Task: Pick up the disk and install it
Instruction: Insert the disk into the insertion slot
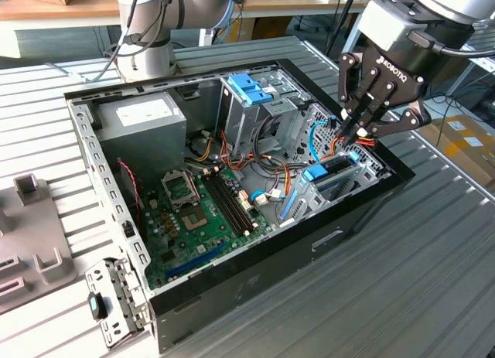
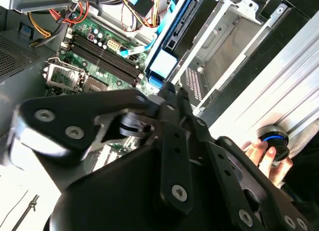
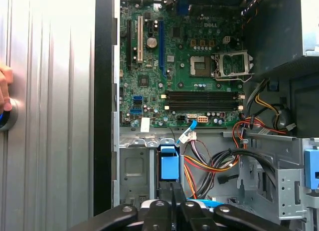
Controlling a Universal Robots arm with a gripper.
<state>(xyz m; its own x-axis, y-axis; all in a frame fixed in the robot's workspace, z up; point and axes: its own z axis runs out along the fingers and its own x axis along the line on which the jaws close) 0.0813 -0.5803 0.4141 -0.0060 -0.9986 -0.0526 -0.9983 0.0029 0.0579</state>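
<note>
Tool (image 1: 358,134) hangs over the exterior view's right end of the open computer case (image 1: 255,284), nearly closed, its fingers (image 3: 167,196) a small gap apart and still closing. Right beneath the tips is the disk (image 1: 332,176), standing on edge in the metal drive cage (image 1: 309,199) at that same end, blue rails showing. The tips are just above its top edge, and contact I cannot tell. In the first wrist view the nearly closed fingers line up directly with the disk's blue end. Green motherboard (image 1: 201,211) lies to the exterior view's left of the disk, red and orange cables (image 1: 363,141) beside the tips. The case rests on the slatted bench (image 1: 433,281). A hand (image 2: 261,151) rests on a round button (image 2: 273,140)
</note>
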